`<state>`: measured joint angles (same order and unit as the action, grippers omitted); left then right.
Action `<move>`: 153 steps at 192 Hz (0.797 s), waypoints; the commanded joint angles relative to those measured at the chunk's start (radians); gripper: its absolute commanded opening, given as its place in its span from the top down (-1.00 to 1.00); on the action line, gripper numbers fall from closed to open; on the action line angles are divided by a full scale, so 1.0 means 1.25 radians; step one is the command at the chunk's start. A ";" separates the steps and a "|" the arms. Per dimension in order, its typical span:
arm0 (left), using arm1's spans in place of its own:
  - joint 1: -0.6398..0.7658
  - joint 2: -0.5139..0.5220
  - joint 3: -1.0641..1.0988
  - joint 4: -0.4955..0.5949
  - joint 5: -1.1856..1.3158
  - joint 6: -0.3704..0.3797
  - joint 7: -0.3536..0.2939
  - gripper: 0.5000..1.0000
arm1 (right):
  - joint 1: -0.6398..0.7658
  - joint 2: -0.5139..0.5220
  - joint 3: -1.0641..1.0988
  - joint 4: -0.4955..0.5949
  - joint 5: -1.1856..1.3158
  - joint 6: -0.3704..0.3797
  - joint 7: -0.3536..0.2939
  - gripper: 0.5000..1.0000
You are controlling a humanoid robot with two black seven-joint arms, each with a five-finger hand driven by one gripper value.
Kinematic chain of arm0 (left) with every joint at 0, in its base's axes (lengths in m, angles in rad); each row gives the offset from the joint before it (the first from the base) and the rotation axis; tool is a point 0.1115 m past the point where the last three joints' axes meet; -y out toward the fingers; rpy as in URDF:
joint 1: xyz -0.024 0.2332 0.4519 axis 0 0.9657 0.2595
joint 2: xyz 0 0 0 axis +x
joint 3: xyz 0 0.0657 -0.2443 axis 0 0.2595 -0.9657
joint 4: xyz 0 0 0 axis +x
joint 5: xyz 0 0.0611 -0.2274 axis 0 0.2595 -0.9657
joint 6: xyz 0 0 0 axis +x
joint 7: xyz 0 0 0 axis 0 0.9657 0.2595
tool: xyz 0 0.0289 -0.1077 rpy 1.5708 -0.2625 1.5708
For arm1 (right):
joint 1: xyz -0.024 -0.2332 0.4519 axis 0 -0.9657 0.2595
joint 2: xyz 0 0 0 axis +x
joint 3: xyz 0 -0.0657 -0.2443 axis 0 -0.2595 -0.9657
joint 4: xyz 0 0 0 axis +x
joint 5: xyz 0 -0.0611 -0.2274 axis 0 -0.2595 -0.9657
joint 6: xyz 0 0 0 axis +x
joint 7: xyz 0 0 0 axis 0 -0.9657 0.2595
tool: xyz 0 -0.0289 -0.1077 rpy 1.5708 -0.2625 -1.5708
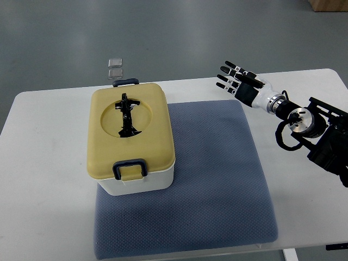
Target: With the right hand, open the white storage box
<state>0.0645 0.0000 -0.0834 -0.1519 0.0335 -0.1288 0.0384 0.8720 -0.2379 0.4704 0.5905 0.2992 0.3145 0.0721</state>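
Note:
A white storage box (142,181) with a pale yellow lid (130,133) stands on the left part of a blue-grey mat (206,179). The lid is down, with a dark blue latch (129,168) at the near side and another (125,82) at the far side. A black folding handle (127,115) lies in the lid's round recess. My right hand (235,81) hovers over the table's far right, well to the right of the box, fingers spread and holding nothing. The left arm does not show.
The white table (43,163) carries the mat. Two small clear plastic pieces (115,67) lie on the floor beyond the far edge. My right forearm and its cables (310,128) fill the right side.

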 commanded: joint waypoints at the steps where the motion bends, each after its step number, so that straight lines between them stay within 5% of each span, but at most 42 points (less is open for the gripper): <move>1: 0.000 0.000 -0.003 -0.001 -0.001 0.000 0.000 -1.00 | -0.001 -0.002 -0.001 0.000 0.000 0.005 0.000 -0.73; 153: -0.001 0.000 0.000 0.004 -0.002 0.001 0.000 -1.00 | 0.001 -0.011 -0.003 0.000 -0.034 0.004 0.013 -0.73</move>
<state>0.0619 0.0000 -0.0833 -0.1498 0.0301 -0.1278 0.0383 0.8719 -0.2497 0.4600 0.5906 0.2795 0.3170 0.0727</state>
